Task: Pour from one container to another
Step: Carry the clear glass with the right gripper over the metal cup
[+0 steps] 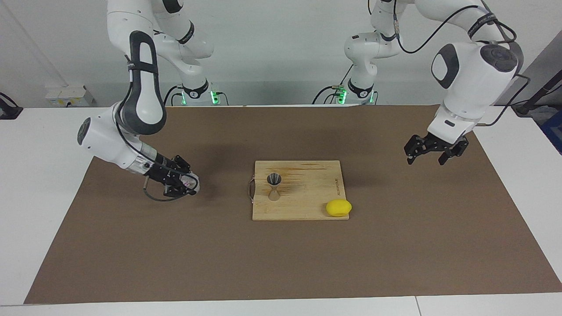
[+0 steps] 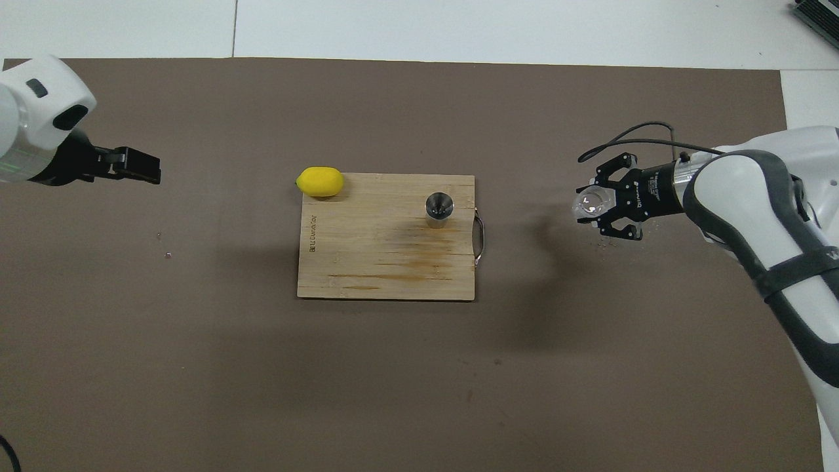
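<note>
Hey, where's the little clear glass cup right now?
The glass cup sits between the fingers of the right end effector, low over the brown mat toward the right arm's end of the table, apart from the cutting board.

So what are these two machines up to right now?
The right arm's pincer is closed around a small clear ribbed glass cup, low over the brown mat toward that arm's end of the table. A grey metal hourglass-shaped jigger stands upright on the wooden cutting board, with a yellow lemon on the board's corner. The left arm is moving, its pincer open above the mat. Nothing is being poured yet.
</note>
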Controlling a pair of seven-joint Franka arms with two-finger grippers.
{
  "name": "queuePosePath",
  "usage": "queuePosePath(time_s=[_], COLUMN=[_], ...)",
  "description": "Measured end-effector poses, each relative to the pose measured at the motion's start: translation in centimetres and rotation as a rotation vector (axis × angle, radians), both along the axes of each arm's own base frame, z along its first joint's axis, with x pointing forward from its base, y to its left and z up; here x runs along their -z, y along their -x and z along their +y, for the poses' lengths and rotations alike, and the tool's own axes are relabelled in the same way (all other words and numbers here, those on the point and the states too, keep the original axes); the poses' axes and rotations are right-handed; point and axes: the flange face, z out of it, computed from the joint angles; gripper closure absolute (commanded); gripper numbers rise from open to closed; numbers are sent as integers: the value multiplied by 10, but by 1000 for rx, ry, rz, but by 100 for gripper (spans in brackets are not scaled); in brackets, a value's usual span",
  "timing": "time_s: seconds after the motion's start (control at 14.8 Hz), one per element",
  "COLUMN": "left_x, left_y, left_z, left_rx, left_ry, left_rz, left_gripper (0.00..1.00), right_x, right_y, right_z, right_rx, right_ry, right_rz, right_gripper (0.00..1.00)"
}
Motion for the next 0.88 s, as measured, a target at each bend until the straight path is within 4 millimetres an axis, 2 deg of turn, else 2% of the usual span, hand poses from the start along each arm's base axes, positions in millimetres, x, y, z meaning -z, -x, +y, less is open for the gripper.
queuePosePath(time_s=[0.13,0.27,0.61,0.88], left_x=[-28,-47,-47,-70], left_y=[20,33,42,56], left_z=[4,3,12,11], left_rx=[-11,-20,-46,-38], left_ry=[14,14,11,5], left_rz=[5,-4,35,93], left_gripper=[0,0,0,0], right_x=[-14,-27,-50,-60], right_y=[-6,-10,-20,-22], right_z=[30,61,124,174], right_rx=[-19,-17,3,-4], right_ry=[52,105,208,252], right_rz=[-9,-3,-7,-22], right_gripper=[100,100,100,100])
